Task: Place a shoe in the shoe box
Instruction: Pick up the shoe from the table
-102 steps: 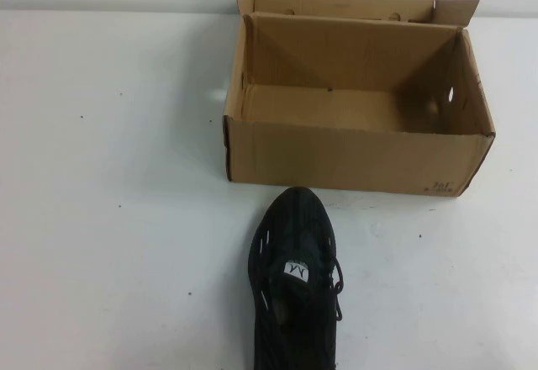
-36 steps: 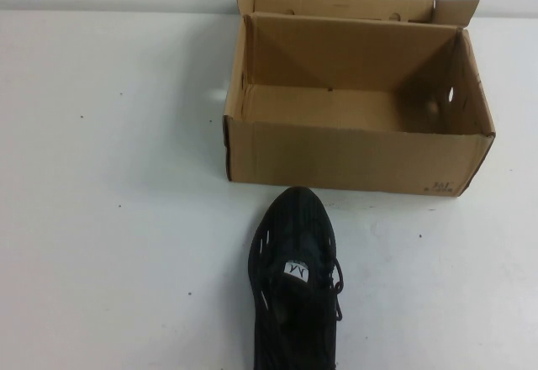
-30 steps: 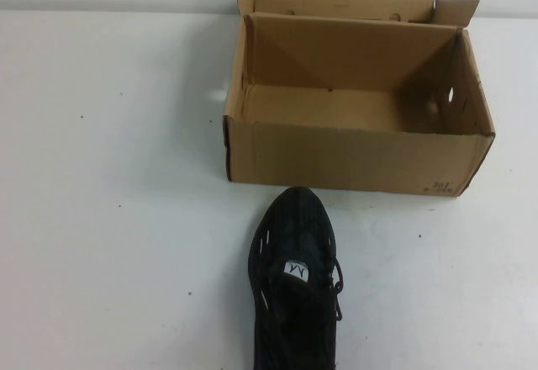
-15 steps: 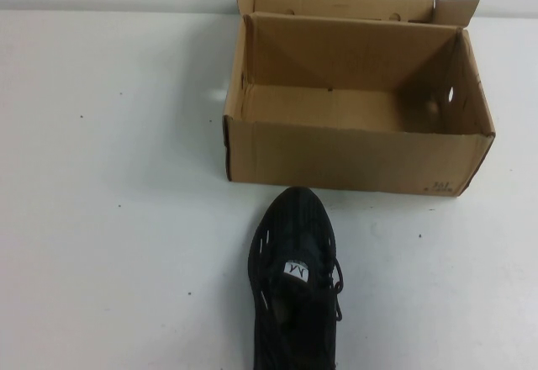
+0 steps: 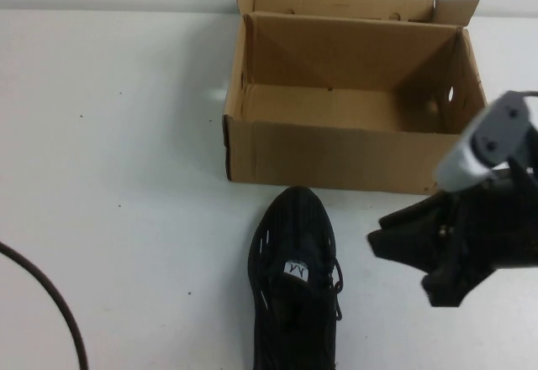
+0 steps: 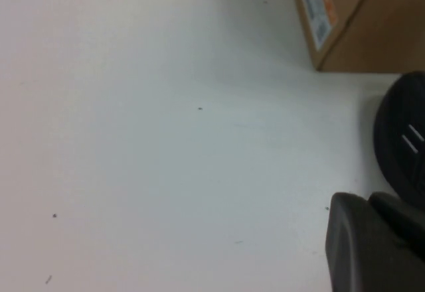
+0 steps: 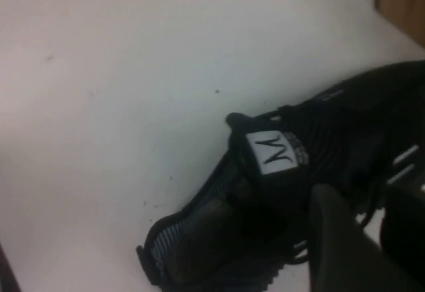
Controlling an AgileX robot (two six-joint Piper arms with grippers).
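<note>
Status:
- Right gripper [image 5: 405, 262]: above the table [image 5: 126, 177], just to the right of the shoe [image 5: 294, 277], near the front right corner of the shoe box [image 5: 353, 155]. Moving with jaws apart, holding nothing; in the right wrist view, looking down on the tongue tag and collar of the shoe [image 7: 279, 192].
- Left gripper [image 6: 375, 245]: raised well above the bare table to the left of the shoe, out of the high view except for a cable [image 5: 59, 303]. Grip state: closed, holding nothing.
- Shoe: lying upright on its sole in front of the box, toe pointing at the front wall and stopping just short of it, heel running off the near edge of the high view.
- Shoe box: sitting open and empty, long side facing the robot.

Likely faults, as a judgement:
- Pinching only laces or tongue: risking the soft knit upper folding and the shoe swinging or dropping out during the lift.
- Lifting too low: risking the toe catching the front wall and pushing the light box away.
- Carrying without turning: shoe pointing across the box, so risking the toe or heel hanging on a wall or on the rear flap.
- Swinging the arm near the box corner: risking a knock to the cardboard.
</note>
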